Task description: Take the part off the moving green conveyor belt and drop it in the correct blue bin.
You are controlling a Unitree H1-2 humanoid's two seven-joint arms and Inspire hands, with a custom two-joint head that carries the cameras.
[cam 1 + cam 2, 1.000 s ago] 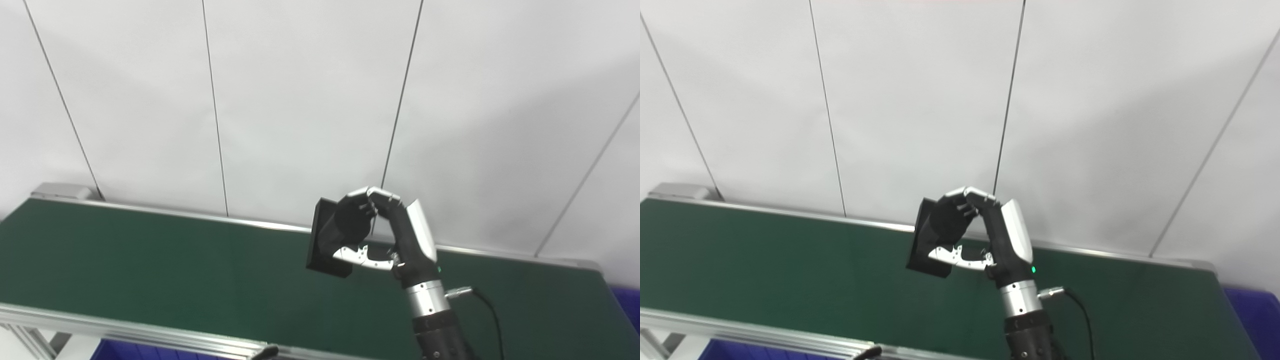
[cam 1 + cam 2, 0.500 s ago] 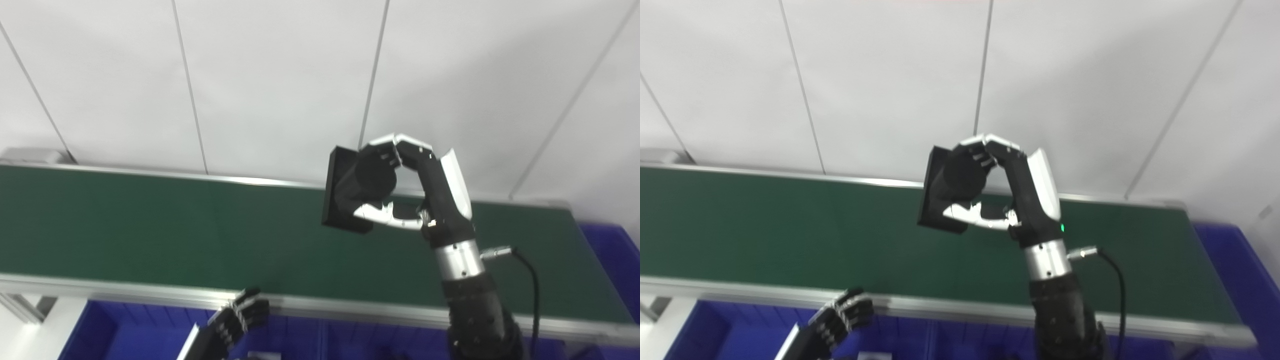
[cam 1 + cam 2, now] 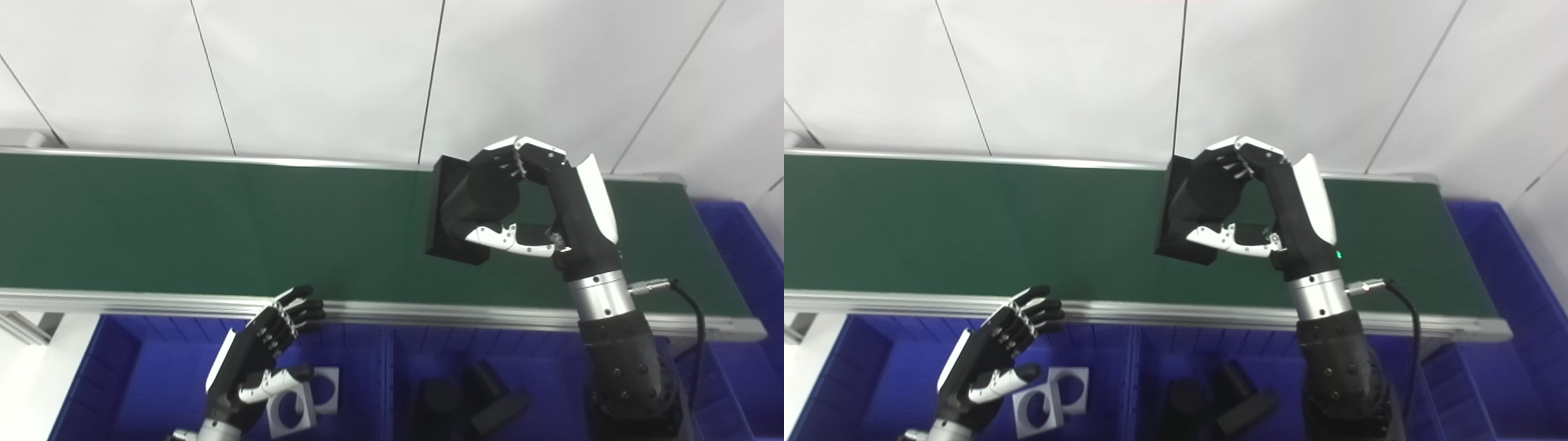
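The belt (image 3: 184,226) ran from left to right, with the wall (image 3: 306,73) behind it. The bins (image 3: 141,367) sat in front of the belt, low down. The right hand (image 3: 539,202) was up over the belt, holding the part (image 3: 450,211). The left hand (image 3: 263,355) was over the left bin, where two small pieces (image 3: 306,395) lay. More parts (image 3: 471,398) lay in the middle bin.

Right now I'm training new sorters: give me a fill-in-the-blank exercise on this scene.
1. The right hand is shut on a ____ part.
2. The held part hangs above the ____ conveyor belt.
3. The left hand holds ____.
4. The bin under the left hand contains ____ parts.

Missing: black; green; nothing; white
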